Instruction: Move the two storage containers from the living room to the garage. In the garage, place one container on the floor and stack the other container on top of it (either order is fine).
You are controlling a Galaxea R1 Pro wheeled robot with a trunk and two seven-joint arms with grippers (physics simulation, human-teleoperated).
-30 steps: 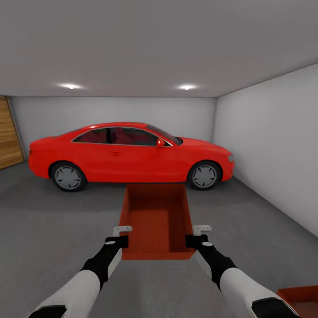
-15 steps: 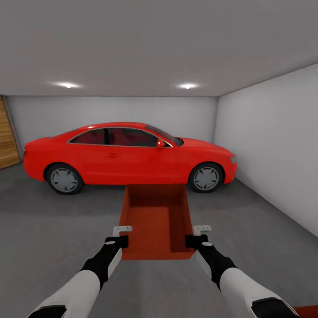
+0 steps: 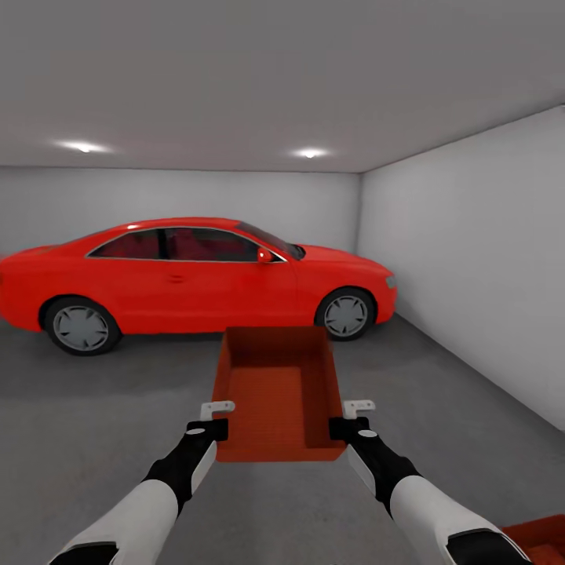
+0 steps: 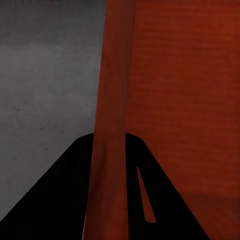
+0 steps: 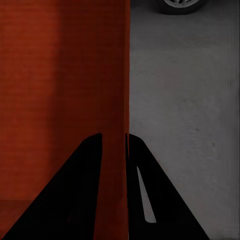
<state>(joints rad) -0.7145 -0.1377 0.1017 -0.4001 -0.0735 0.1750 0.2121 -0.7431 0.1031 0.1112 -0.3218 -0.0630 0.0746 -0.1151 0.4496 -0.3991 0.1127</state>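
Note:
I hold one red-orange storage container out in front of me, above the dark grey garage floor. My left gripper is shut on its left wall and my right gripper is shut on its right wall. In the left wrist view the thin red wall runs between the black fingers. The right wrist view has the opposite wall pinched between its fingers. A corner of the second storage container shows low on the floor at the lower right, beside my right arm.
A red car stands broadside across the garage just beyond the held container. A white wall runs along the right side. Open grey floor lies to the left and right of my arms.
The camera has swung right: the car has slid left in the picture, the wooden door at the left has gone from view, and the second container's corner shows again. My grip is unchanged.

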